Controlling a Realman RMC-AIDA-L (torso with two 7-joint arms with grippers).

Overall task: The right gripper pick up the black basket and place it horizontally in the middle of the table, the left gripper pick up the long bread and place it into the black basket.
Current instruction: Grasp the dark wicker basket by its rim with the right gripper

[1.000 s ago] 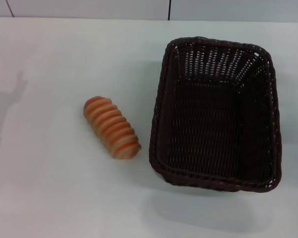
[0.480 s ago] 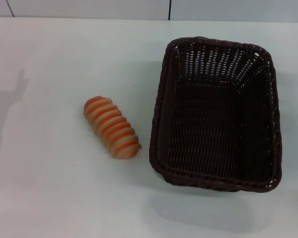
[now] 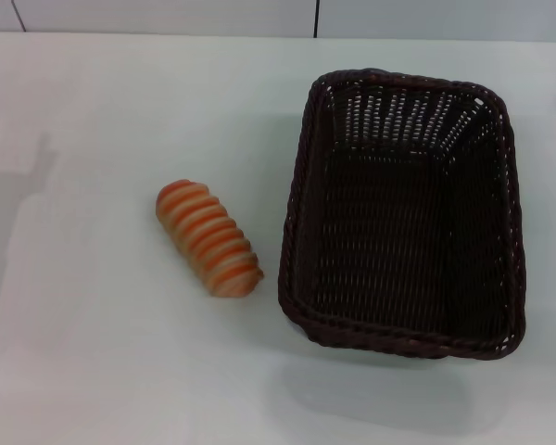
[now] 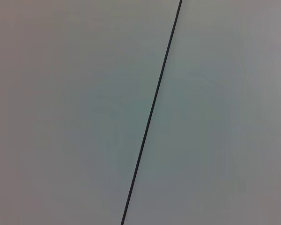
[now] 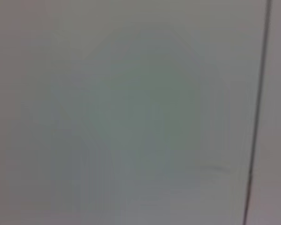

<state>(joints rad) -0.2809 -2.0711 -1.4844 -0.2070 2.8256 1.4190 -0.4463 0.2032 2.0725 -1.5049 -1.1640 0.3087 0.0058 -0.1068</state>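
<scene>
The black basket stands on the white table at the right of the head view, long side running away from me, and it is empty. The long bread, ribbed in orange and tan, lies on the table just left of the basket, angled diagonally, with a small gap between them. Neither gripper shows in any view. Both wrist views show only a plain pale surface with a thin dark seam, in the left wrist view and in the right wrist view.
The table's far edge meets a pale wall with a dark vertical seam. Faint shadows lie on the table at the far left. Bare tabletop spreads left of the bread and in front of both things.
</scene>
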